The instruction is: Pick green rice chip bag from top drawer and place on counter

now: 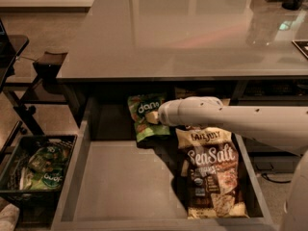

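Gripping the green bag, by judgement; lift and transfer not yet done. Far left, outside: black wire basket (13, 150), green packets, lettering unreadable. Top drawer (79, 177), open. Green rice chip bag (143, 121), at drawer's back, white "dang"-like word on dark logo. Claw (155, 117), touching bag's right edge; open or closed, cannot tell. Right: brown bag (211, 177), "Sea Salt". Next: lift clear of drawer, up onto tabletop (192, 32).

Here's the arm (240, 121): a smooth off-white tube with a rounded end cap and tiny dark dots along the casing. A pale curved body panel (296, 201) shows too. The gripper (154, 117) sits just under the front edge of the counter (192, 32).
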